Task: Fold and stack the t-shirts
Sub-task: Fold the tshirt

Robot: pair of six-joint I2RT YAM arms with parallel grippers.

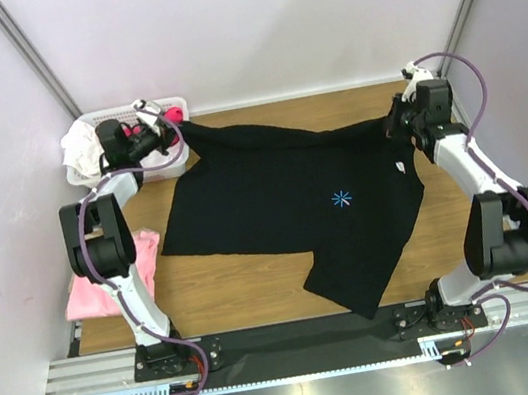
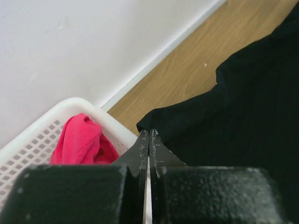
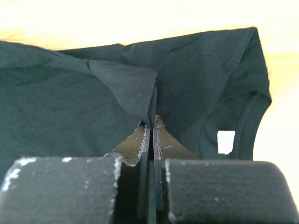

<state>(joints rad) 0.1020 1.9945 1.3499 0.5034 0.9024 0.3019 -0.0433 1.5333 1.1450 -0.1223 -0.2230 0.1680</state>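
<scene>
The left claw [image 2: 148,140] has its fingers pressed together, with a corner of the black t-shirt [image 1: 284,194] meeting the tips. The pinch itself is hidden behind the finger bodies, so the hold is judged from the cloth drawn up to the claw in the top view. The right claw [image 3: 150,123] is also pressed together, and it pinches a raised peak of the same shirt beside the neck opening and its white label [image 3: 225,141].

**Location.** The black t-shirt lies spread on the table [image 1: 248,281], starburst mark [image 1: 342,199] facing up, and is stretched along the far side between the two claws. The pink t-shirt [image 1: 106,285] lies at the left table edge, under the left arm.

**Handling.** The cloth is judged to be soft, light and limp.
- It sags between holds and creases readily.
- It will not keep a fold unless laid flat.
- Take hold at hems, sleeve ends or shoulder seams.
- A single layer can slip from a thin pinch.

**Not visible.**
- The left arm covers much of the pink t-shirt, so its layout cannot be determined.
- The white basket [image 1: 168,107] holds a red cloth [image 2: 81,140] and a white cloth [image 1: 81,147], garment type unknown.
- Which corner of the shirt the left claw holds cannot be told.
</scene>
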